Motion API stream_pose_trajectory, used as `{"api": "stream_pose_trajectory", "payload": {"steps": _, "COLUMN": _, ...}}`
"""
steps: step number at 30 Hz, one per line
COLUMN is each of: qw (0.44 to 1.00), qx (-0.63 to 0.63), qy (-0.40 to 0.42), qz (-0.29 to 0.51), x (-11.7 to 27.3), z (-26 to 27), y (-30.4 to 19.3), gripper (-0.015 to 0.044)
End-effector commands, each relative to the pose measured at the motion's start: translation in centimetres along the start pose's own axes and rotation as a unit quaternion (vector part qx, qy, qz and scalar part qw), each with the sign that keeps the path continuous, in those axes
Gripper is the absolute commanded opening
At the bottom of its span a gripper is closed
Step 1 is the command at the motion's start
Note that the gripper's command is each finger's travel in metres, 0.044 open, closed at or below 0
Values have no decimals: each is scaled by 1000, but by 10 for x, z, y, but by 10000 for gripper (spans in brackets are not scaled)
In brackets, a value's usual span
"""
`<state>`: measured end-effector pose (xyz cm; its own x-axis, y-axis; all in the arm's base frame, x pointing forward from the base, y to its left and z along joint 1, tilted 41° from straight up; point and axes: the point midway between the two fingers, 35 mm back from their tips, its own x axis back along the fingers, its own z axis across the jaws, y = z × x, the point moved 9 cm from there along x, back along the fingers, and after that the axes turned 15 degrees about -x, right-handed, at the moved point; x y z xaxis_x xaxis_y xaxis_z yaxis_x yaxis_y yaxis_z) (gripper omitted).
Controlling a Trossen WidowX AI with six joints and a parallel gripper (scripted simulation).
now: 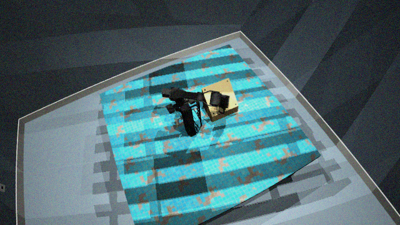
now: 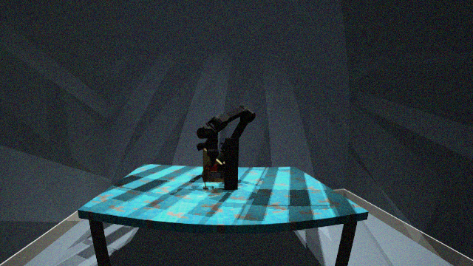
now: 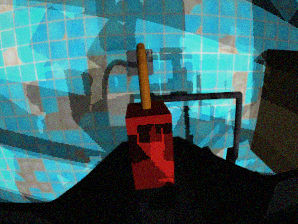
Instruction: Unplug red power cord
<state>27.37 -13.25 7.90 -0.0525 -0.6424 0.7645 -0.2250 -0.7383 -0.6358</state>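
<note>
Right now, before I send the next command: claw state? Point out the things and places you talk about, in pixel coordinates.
Claw (image 2: 213, 165) (image 3: 150, 145): closed on the red plug (image 2: 213, 168) (image 3: 152, 165), a finger against each side.

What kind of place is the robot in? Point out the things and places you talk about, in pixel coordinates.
Maybe a robot practice room: a small black arm (image 1: 191, 120) (image 2: 231, 162) stands on a blue tiled table (image 1: 175, 194) (image 2: 222, 218), with a yellowish box (image 1: 219, 85) beside it and bare grey floor (image 1: 53, 162) around.
</note>
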Motion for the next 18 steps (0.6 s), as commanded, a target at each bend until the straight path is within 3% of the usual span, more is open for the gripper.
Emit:
{"api": "stream_pose_trajectory", "payload": {"steps": 1, "qw": 1000, "qx": 0, "qy": 0, "qz": 0, "x": 0, "z": 0, "y": 1, "gripper": 0}}
{"api": "stream_pose_trajectory", "payload": {"steps": 18, "qw": 1000, "qx": -1, "qy": 0, "qz": -1, "x": 2, "z": 9, "y": 24, "gripper": 0}}
